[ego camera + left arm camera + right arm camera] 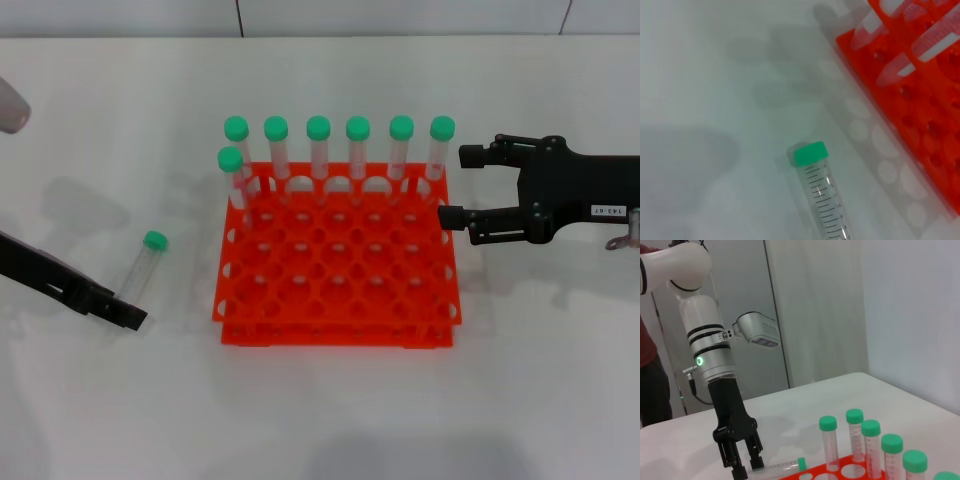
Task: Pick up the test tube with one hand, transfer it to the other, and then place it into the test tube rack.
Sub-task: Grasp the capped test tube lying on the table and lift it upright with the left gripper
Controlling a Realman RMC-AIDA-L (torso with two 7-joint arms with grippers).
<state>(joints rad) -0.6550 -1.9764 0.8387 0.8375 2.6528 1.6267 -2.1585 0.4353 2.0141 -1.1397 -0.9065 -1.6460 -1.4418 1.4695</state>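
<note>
Pick-up step: unlabelled black left gripper (746,461), fingers parted, at the base of the slim clear green-capped test tube (143,264) lying on the white table (330,410) beside the orange-red rack (337,262) — next, clench. Labelled right gripper (452,185) waits, spread.

The test tube (147,262), clear with a green cap, lies flat on the table, left of the test tube rack (336,270), cap pointing far. Its near end seems to sit between the left gripper's (128,315) fingers. The orange-red rack holds seven upright capped tubes (318,150) along its far side.

Bright even light, soft shadows, blurry close-up
</note>
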